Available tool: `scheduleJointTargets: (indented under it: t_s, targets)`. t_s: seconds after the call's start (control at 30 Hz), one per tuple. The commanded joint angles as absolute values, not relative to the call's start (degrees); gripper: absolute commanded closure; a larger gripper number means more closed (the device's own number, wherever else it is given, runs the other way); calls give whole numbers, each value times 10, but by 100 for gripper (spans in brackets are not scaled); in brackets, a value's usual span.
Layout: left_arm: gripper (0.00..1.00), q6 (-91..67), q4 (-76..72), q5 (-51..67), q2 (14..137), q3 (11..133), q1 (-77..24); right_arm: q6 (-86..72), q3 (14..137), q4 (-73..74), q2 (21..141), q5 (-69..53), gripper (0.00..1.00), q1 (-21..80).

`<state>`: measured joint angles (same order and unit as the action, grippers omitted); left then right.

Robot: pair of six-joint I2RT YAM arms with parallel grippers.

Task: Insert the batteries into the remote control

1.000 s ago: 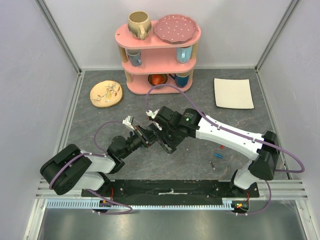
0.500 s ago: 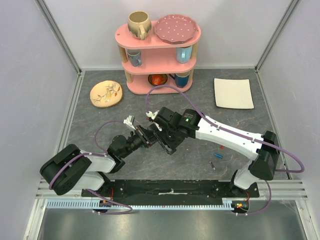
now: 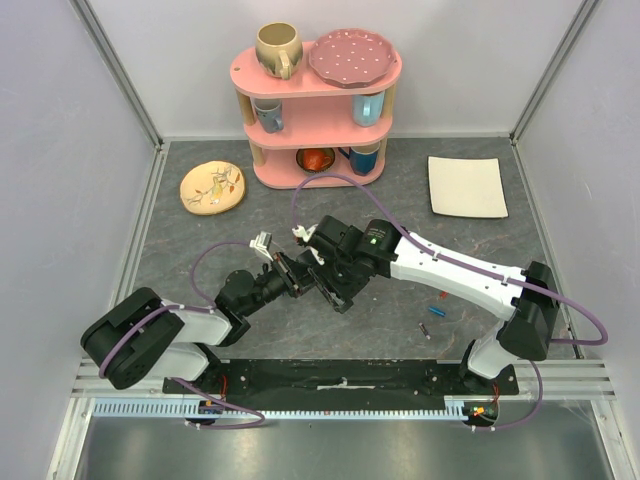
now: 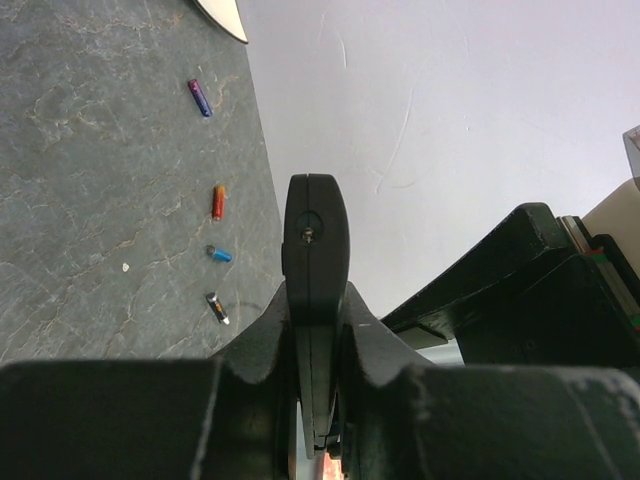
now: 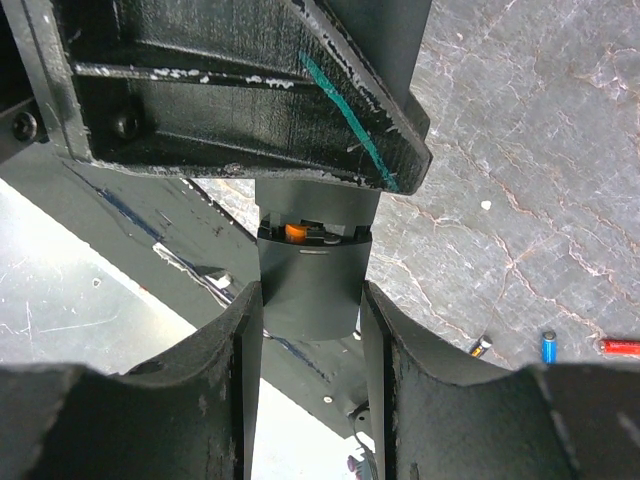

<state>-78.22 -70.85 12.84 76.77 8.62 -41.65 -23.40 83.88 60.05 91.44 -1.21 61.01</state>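
Remote control is held up above mid-worktop, in front of pink shelf. Left gripper is clamped tight on one end. Right gripper, half-spread, pinches the other end. Loose batteries lie front-right of the shelf.

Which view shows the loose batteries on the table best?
Left wrist: four loose batteries lie apart, colours clear, on the table. Top external shows them only as tiny specks; right wrist catches three at its lower right edge.
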Motion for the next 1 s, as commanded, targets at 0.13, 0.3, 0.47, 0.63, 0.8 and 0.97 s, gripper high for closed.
scheduleJointTargets:
  t_s: [0.13, 0.3, 0.47, 0.63, 0.8, 0.97]
  targets:
    - [98, -814, -831, 159, 771, 112, -418, -227, 829, 595, 912, -20, 100, 614]
    - [98, -819, -818, 149, 761, 115, -418, -232, 828, 590, 911, -18, 100, 614]
    - [98, -822, -781, 108, 730, 112, -419, -243, 826, 584, 905, -18, 100, 615]
    - [98, -809, -739, 89, 701, 117, -418, -249, 824, 579, 904, -16, 100, 617]
    - [98, -808, -725, 82, 690, 121, -418, -251, 820, 579, 903, -13, 100, 619]
    - [98, -812, -729, 89, 693, 123, -419, -251, 817, 578, 903, -11, 100, 620]
